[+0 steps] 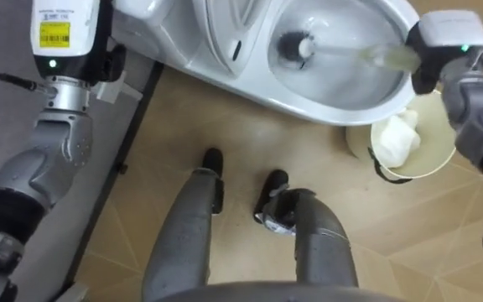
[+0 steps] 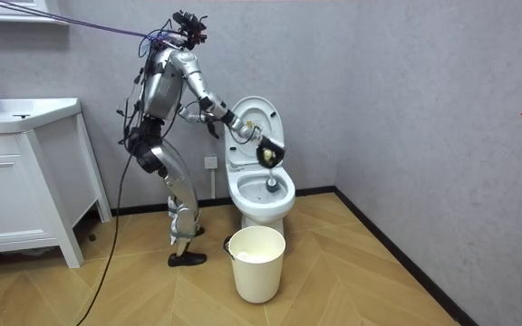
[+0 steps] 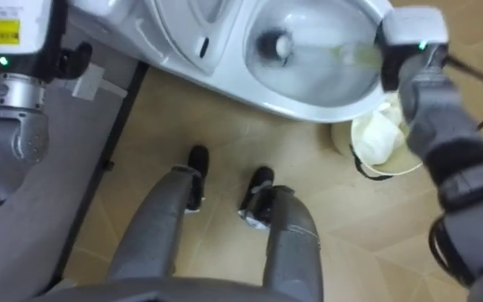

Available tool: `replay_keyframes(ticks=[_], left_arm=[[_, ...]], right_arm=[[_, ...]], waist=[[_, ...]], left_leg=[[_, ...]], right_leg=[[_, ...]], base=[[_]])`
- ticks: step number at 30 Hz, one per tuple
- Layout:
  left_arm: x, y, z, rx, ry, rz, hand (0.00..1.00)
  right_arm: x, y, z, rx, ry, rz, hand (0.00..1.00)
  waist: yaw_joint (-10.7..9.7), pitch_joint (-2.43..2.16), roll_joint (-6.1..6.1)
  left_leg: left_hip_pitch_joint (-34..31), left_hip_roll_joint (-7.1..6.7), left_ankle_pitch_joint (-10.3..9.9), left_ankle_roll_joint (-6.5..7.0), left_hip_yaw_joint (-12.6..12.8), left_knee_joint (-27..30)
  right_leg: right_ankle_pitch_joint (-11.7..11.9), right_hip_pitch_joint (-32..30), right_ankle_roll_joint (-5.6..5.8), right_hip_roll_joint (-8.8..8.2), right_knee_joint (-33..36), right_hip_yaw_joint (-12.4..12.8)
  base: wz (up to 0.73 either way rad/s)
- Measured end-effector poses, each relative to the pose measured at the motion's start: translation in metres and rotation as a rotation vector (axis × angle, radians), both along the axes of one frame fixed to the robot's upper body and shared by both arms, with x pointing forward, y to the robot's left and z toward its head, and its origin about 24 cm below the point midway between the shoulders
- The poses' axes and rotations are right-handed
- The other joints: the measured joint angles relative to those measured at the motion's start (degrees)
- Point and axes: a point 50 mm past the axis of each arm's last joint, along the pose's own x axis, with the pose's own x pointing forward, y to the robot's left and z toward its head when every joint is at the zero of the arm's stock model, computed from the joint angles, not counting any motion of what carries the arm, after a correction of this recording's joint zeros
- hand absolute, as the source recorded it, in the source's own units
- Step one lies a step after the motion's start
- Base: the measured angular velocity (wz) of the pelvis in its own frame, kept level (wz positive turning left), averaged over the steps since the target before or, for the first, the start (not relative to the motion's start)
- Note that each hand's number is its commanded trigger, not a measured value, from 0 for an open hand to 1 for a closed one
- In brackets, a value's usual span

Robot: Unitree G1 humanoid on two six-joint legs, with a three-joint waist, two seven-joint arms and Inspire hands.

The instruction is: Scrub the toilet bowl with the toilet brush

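Curling round the toilet brush [image 1: 342,52], the fingers of the right hand [image 1: 426,60] hold its handle. Its head lies beyond them in the toilet bowl [image 1: 367,99].

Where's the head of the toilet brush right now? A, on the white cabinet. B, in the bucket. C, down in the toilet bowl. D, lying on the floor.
C: the brush has its dark head down inside the toilet bowl, and its handle runs up to the right hand.
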Motion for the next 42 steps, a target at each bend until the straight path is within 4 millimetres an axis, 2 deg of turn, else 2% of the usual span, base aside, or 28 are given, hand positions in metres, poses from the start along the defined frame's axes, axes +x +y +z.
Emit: replay_keyframes(ticks=[2,5,8,10,13,14,18,20,22,23,28,29,30,33,37,40,42], left_arm=[[0.003,-0.001,0.003,0.009,-0.001,-0.002,0.00],[0.006,-0.002,0.006,0.012,0.005,-0.005,0.00],[0.010,-0.004,0.006,0.015,0.028,-0.005,0.00],[0.012,-0.008,0.005,0.004,0.035,-0.007,0.00],[0.012,-0.012,0.003,0.006,0.053,-0.018,0.00],[0.012,-0.015,0.002,0.000,0.062,-0.026,0.00],[0.012,-0.024,-0.003,-0.023,0.089,-0.044,0.00],[0.012,-0.024,-0.004,-0.026,0.091,-0.043,0.00],[0.011,-0.023,-0.005,-0.031,0.093,-0.039,0.00],[0.009,-0.023,-0.007,-0.036,0.098,-0.037,0.00],[-0.002,-0.022,-0.011,-0.064,0.103,-0.034,0.00],[-0.005,-0.024,-0.012,-0.073,0.101,-0.045,0.00],[-0.007,-0.026,-0.012,-0.079,0.098,-0.059,0.00],[-0.013,-0.027,-0.016,-0.098,0.105,-0.081,0.00],[-0.017,-0.024,-0.023,-0.095,0.132,-0.070,0.00],[-0.018,-0.016,-0.030,-0.075,0.161,-0.052,0.00],[-0.016,-0.012,-0.028,-0.065,0.161,-0.044,0.00]], right_arm=[[0.002,-0.006,0.008,-0.012,-0.018,-0.011,1.00],[0.002,-0.006,0.008,-0.017,-0.023,0.006,1.00],[0.000,0.001,-0.001,-0.061,-0.005,0.038,1.00],[-0.003,0.010,-0.010,-0.079,0.004,0.066,1.00],[-0.009,0.020,-0.023,-0.140,0.039,0.109,1.00],[-0.014,0.023,-0.032,-0.174,0.064,0.124,1.00],[-0.030,0.039,-0.062,-0.263,0.161,0.158,1.00],[-0.031,0.043,-0.056,-0.299,0.147,0.174,1.00],[-0.035,0.049,-0.053,-0.306,0.153,0.190,1.00],[-0.040,0.054,-0.054,-0.318,0.160,0.202,1.00],[-0.055,0.083,-0.043,-0.377,0.165,0.273,1.00],[-0.061,0.090,-0.041,-0.394,0.166,0.294,1.00],[-0.067,0.094,-0.040,-0.405,0.175,0.306,1.00],[-0.077,0.097,-0.040,-0.415,0.202,0.310,1.00],[-0.076,0.091,-0.046,-0.423,0.224,0.288,1.00],[-0.063,0.073,-0.056,-0.421,0.254,0.268,1.00],[-0.049,0.048,-0.059,-0.342,0.272,0.214,1.00]], waist=[[-0.02,-0.02,-0.60],[0.13,0.02,-0.77],[0.35,0.03,-0.71],[0.55,0.08,-0.22],[1.78,0.35,1.77],[2.34,0.37,3.15],[4.80,0.13,6.28],[4.91,-0.13,7.05],[4.85,-0.31,7.29],[4.80,-0.59,7.73],[4.77,-1.32,7.82],[4.74,-1.85,7.81],[4.69,-2.13,7.70],[4.14,-2.49,7.81],[3.68,-2.50,7.80],[3.35,-2.44,7.70],[3.18,-1.97,6.71]], left_leg=[[-0.01,0.02,0.08,0.16,0.00,0.10],[-0.27,-0.14,0.28,0.53,0.17,-0.37],[0.33,-0.76,0.60,0.71,0.23,-0.95],[0.66,-0.71,0.58,0.69,-0.22,-0.92],[0.49,-0.52,0.56,0.68,-0.70,-0.97],[0.39,-0.64,0.54,0.68,-1.15,-1.06],[0.35,-0.75,0.57,0.66,-1.20,-1.68],[0.18,-0.79,0.58,0.61,-1.03,-2.09],[0.37,-0.53,0.50,0.39,-1.02,-2.38],[0.51,-0.14,0.44,0.28,-1.12,-2.33],[0.85,0.78,-0.25,-0.44,-1.00,-2.06],[0.44,1.15,-0.37,-0.50,-0.97,-1.82],[0.36,1.37,-0.38,-0.53,-0.97,-1.90],[0.48,1.58,-0.45,-0.66,-0.91,-1.83],[1.36,1.70,-0.45,-0.67,-0.74,-1.75],[2.76,1.28,-0.42,-0.62,-0.64,-2.04],[3.13,0.75,-0.17,-0.27,0.09,-2.30]], right_leg=[[0.11,0.20,0.19,-0.13,-0.05,-0.14],[0.37,-0.05,0.48,-0.31,-0.09,-0.09],[0.50,0.36,0.64,-0.60,-0.20,-0.12],[0.60,1.10,0.73,-0.22,-0.77,-0.33],[0.96,1.68,0.71,0.11,-1.96,-1.19],[1.06,1.94,0.77,0.26,-2.38,-1.60],[1.26,1.73,0.90,0.54,-3.31,-1.54],[1.20,1.32,0.86,0.53,-3.35,-1.36],[1.19,1.62,0.75,0.69,-3.83,-1.35],[1.27,2.27,0.61,1.09,-4.37,-1.72],[1.37,2.80,0.40,2.35,-5.43,-1.28],[1.48,2.75,0.17,2.71,-5.95,-1.37],[1.62,2.76,-0.03,2.91,-6.26,-1.50],[1.69,2.77,-0.16,3.13,-6.14,-1.34],[1.72,3.59,-0.23,3.10,-6.22,-1.35],[1.54,4.52,-0.12,2.52,-5.57,-1.21],[0.73,4.05,0.13,1.37,-3.46,-0.87]], base=[[0.06],[0.00],[0.03],[0.06],[0.02],[0.07],[0.02],[-0.05],[-0.02],[0.00],[-0.08],[-0.09],[-0.06],[-0.03],[0.01],[0.02],[0.09]])
